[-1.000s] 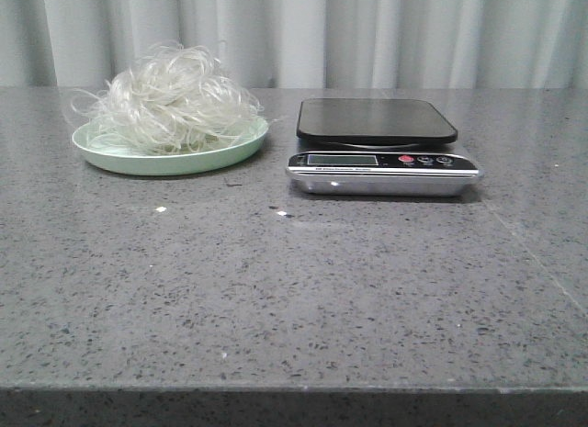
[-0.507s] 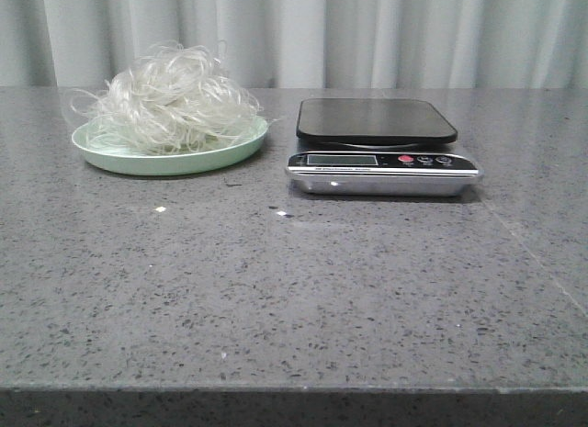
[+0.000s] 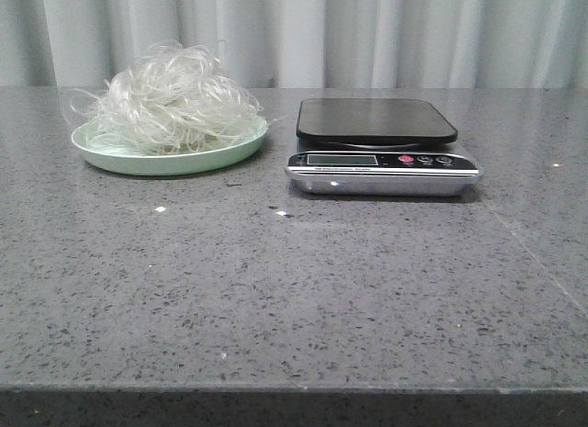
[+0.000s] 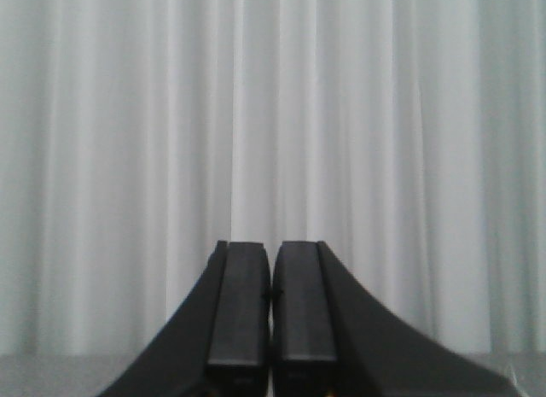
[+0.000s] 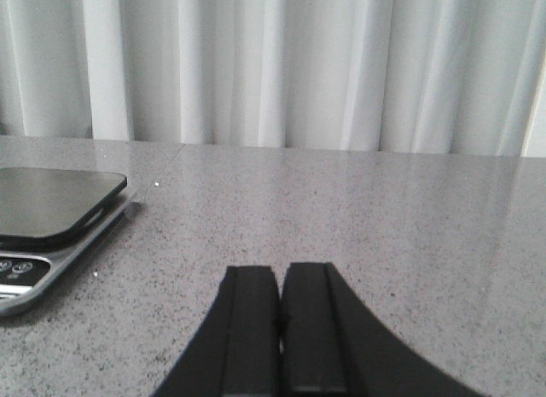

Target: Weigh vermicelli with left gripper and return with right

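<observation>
Pale grey pleated curtains [image 3: 386,32] hang behind a speckled dark grey stone table [image 3: 303,289]. On the table's far left sits a round pale green plate [image 3: 119,160], and the vermicelli [image 3: 170,101], a fluffy mound of thin translucent whitish strands in curly loops, is heaped on it, nearly as wide as the plate. Just beside the plate stands a silver kitchen scale with a black rounded-square weighing platform [image 3: 377,120]; the platform is bare. Its front strip carries a small greyish display, one red button and two dark ones, with a line of print below the display too small to read.

Neither arm shows in the front view. The left gripper [image 4: 271,329] has its two black fingers pressed together with nothing between them; only curtain and a sliver of table lie ahead of it, and the vermicelli is out of that camera's sight. The right gripper [image 5: 279,337] is likewise closed and empty, hovering low over bare table, with the scale ahead of its fingertips and off to one side, well apart.
</observation>
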`<action>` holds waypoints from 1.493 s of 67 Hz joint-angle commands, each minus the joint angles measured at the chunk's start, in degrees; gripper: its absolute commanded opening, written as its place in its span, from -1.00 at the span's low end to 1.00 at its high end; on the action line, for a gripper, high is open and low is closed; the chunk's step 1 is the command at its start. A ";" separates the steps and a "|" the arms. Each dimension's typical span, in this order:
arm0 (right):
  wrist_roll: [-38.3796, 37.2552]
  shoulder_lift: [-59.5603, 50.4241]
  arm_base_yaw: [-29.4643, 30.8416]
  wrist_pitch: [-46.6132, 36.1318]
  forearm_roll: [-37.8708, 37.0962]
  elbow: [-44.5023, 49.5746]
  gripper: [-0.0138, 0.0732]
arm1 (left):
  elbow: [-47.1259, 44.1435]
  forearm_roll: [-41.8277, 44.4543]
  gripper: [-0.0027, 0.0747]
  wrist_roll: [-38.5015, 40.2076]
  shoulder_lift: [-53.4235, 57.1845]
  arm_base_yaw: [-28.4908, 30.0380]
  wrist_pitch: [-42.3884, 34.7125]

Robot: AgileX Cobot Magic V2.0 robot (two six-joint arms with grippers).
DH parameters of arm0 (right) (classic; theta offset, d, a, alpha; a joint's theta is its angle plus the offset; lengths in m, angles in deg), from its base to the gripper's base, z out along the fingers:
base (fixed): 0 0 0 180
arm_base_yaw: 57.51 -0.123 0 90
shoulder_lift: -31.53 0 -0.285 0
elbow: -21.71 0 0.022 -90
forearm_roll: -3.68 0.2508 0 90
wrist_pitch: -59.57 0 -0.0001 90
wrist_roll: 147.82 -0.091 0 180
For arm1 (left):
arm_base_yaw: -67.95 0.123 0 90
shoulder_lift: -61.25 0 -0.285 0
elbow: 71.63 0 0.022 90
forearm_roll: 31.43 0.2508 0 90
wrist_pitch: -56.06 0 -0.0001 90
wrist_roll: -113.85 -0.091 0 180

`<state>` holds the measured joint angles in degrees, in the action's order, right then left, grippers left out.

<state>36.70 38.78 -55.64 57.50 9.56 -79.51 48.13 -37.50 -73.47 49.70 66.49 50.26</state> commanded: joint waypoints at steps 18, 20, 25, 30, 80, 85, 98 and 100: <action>0.15 -1.00 0.38 -4.82 -0.07 -0.42 -0.34 | 31.41 -0.48 -0.31 0.19 -26.45 0.11 17.88; 0.15 -1.00 0.38 -4.63 -0.07 -0.42 -0.34 | 33.12 -0.61 -0.19 0.19 -28.71 0.11 19.04; 0.15 -1.00 0.38 -4.24 -0.07 -0.42 -0.34 | 35.75 -2.46 0.06 0.09 -34.33 0.11 19.74; 0.15 -1.00 0.38 -4.12 -0.07 -0.42 -0.34 | 38.78 -4.52 0.32 -0.37 -40.50 -0.66 20.32; 0.15 -1.00 0.38 -3.96 -0.07 -0.42 -0.34 | 56.25 -9.15 0.49 -0.37 -83.56 -19.55 23.65; 0.15 -1.00 0.38 -3.84 -0.07 -0.42 -0.34 | 56.25 -9.40 0.49 -0.37 -85.48 -19.55 22.95; 0.15 -1.00 0.38 -3.61 -0.07 -0.42 -0.34 | 56.25 -10.22 0.49 -0.37 -89.33 -19.55 18.88; 0.15 -1.00 0.38 -3.61 -0.07 -0.42 -0.34 | 56.25 -10.22 0.49 -0.37 -89.84 -19.55 18.41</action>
<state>36.70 38.69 -55.64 57.77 9.56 -79.51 102.31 -46.43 -73.80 -40.97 47.27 74.40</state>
